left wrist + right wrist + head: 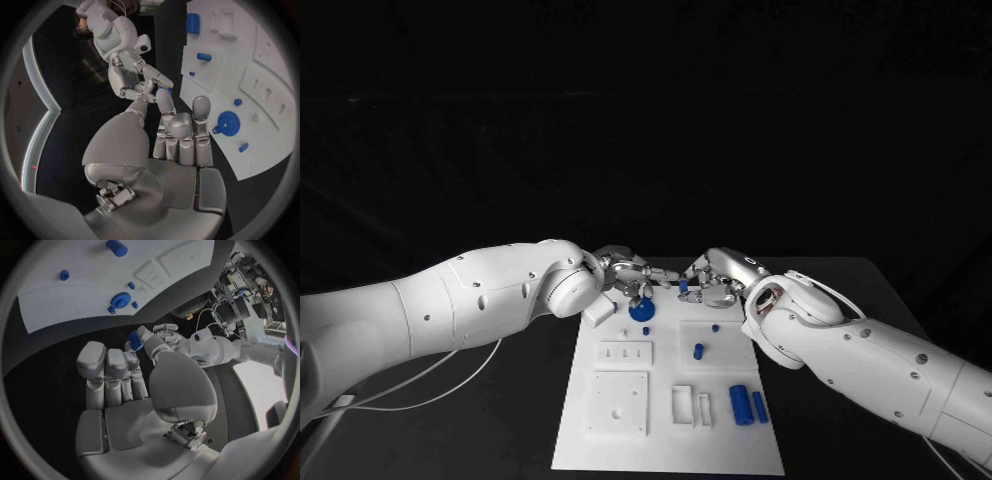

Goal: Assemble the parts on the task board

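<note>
Both hands are meeting above the far end of the task board [668, 440]. The left hand [629, 275] is reaching for a small blue part that the right hand [711, 280] is pinching between fingertips, off the board's far edge. Near them, a round blue part [642, 312] is sitting on the board.

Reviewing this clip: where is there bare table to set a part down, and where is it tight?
Bare black table lies left of the task board, below the left arm, and a narrower strip right of it, beside the right arm. It is crowded at the board's far end, where left hand and right hand meet above the blue round part.
</note>
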You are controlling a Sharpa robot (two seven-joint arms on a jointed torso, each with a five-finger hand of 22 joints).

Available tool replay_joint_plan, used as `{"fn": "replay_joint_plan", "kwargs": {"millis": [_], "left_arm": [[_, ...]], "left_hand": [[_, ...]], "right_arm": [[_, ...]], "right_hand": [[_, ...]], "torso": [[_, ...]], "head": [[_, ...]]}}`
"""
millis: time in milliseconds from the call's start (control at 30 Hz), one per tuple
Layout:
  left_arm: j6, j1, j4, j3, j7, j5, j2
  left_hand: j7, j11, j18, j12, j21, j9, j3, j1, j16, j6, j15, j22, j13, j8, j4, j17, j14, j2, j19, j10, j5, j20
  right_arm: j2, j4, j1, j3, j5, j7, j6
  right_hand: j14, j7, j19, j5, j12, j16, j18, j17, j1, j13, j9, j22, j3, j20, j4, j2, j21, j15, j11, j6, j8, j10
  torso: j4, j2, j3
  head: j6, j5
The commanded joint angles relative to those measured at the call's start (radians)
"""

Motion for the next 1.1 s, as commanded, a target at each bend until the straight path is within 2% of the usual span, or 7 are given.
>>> {"fn": "replay_joint_plan", "kwargs": {"millis": [33,233,300,433,633,867,1100], "left_arm": [[0.025,0.001,-0.001,0.001,-0.046,-0.068,0.008],[0.023,0.0,-0.003,0.0,-0.06,-0.091,0.018],[0.022,0.0,-0.003,0.0,-0.062,-0.094,0.021],[0.018,0.0,-0.004,0.0,-0.065,-0.097,0.024],[0.015,0.0,-0.007,0.0,-0.069,-0.098,0.028],[0.016,-0.001,-0.015,0.001,-0.074,-0.098,0.036],[0.021,-0.004,-0.025,0.0,-0.084,-0.104,0.042]], "left_hand": [[-0.002,-0.005,0.005,0.005,-0.015,0.044,0.003,-0.001,0.005,-0.005,-0.001,0.015,0.002,-0.006,0.015,-0.004,-0.006,-0.01,0.003,0.008,0.001,-0.002],[-0.002,-0.004,0.005,0.002,-0.028,0.058,0.005,-0.006,0.0,-0.006,0.0,0.031,0.001,-0.002,0.03,-0.017,-0.01,-0.02,0.006,0.005,-0.025,-0.001],[-0.001,-0.003,0.005,0.001,-0.032,0.061,0.006,-0.009,-0.002,-0.007,0.001,0.036,0.0,-0.002,0.038,-0.022,-0.011,-0.023,0.007,0.005,-0.045,0.0],[-0.001,-0.003,0.005,0.0,-0.041,0.064,0.009,-0.014,-0.002,-0.009,0.001,0.045,-0.001,-0.002,0.052,-0.025,-0.011,-0.03,0.009,0.005,-0.063,0.001],[-0.001,-0.003,0.004,-0.001,-0.048,0.067,0.011,-0.014,-0.004,-0.01,0.002,0.055,-0.002,-0.002,0.06,-0.031,-0.013,-0.034,0.011,0.005,-0.072,0.001],[-0.001,-0.002,0.004,-0.002,-0.052,0.067,0.012,-0.018,-0.005,-0.011,0.002,0.059,-0.002,-0.003,0.067,-0.033,-0.013,-0.034,0.013,0.005,-0.075,0.001],[-0.001,-0.002,0.003,-0.002,-0.094,0.061,0.012,-0.016,-0.001,-0.013,0.003,0.118,-0.002,-0.002,0.065,-0.037,-0.014,-0.028,0.028,0.005,-0.076,0.001]], "right_arm": [[0.005,0.008,0.0,-0.001,-0.035,-0.061,-0.011],[0.011,0.017,0.001,-0.003,-0.039,-0.078,-0.013],[0.013,0.02,0.001,-0.004,-0.04,-0.081,-0.01],[0.016,0.025,0.001,-0.011,-0.04,-0.084,-0.002],[0.019,0.033,0.001,-0.024,-0.041,-0.088,0.005],[0.02,0.04,0.001,-0.028,-0.042,-0.091,0.007],[0.022,0.047,0.001,-0.03,-0.043,-0.095,0.003]], "right_hand": [[0.001,0.002,0.024,0.004,-0.003,0.001,-0.008,0.0,0.001,-0.001,0.001,0.115,0.012,-0.007,0.001,-0.012,-0.004,-0.009,-0.002,0.001,0.004,0.0],[0.001,0.003,0.024,0.006,-0.003,0.0,-0.008,-0.001,0.001,-0.001,0.001,0.114,0.023,-0.007,0.003,-0.016,-0.005,-0.009,-0.002,0.001,0.003,0.0],[0.001,0.003,0.024,0.006,-0.003,0.0,-0.008,-0.001,0.001,-0.001,0.001,0.114,0.023,-0.007,0.003,-0.016,-0.005,-0.009,-0.002,0.001,0.003,0.0],[0.001,0.002,0.024,0.006,-0.002,0.0,-0.008,-0.001,0.001,0.0,0.001,0.115,0.025,-0.007,0.005,-0.018,-0.002,-0.009,-0.003,0.002,0.004,0.001],[0.001,0.002,0.024,0.006,-0.002,0.0,-0.008,-0.001,0.001,0.0,0.001,0.115,0.025,-0.007,0.005,-0.018,-0.002,-0.009,-0.003,0.002,0.004,0.001],[0.001,0.002,0.024,0.006,-0.002,0.0,-0.008,-0.002,0.0,0.0,0.001,0.115,0.026,-0.007,0.007,-0.018,-0.003,-0.009,-0.002,0.002,0.004,0.001],[0.001,0.002,0.024,0.008,-0.002,-0.001,-0.008,-0.002,-0.001,0.0,0.001,0.114,0.025,-0.007,0.009,-0.018,-0.005,-0.009,-0.003,0.002,0.003,0.0]], "torso": [[-0.0003,0.001,-0.0007],[0.001,0.001,-0.0018],[0.0015,0.002,-0.0023],[0.0017,0.002,-0.0024],[0.0016,0.002,-0.0023],[0.0022,0.004,-0.0016],[0.0021,0.004,0.0004]], "head": [[-0.003,-0.003],[-0.004,-0.006],[-0.004,-0.007],[-0.004,-0.008],[-0.004,-0.008],[-0.004,-0.009],[-0.007,-0.011]]}}
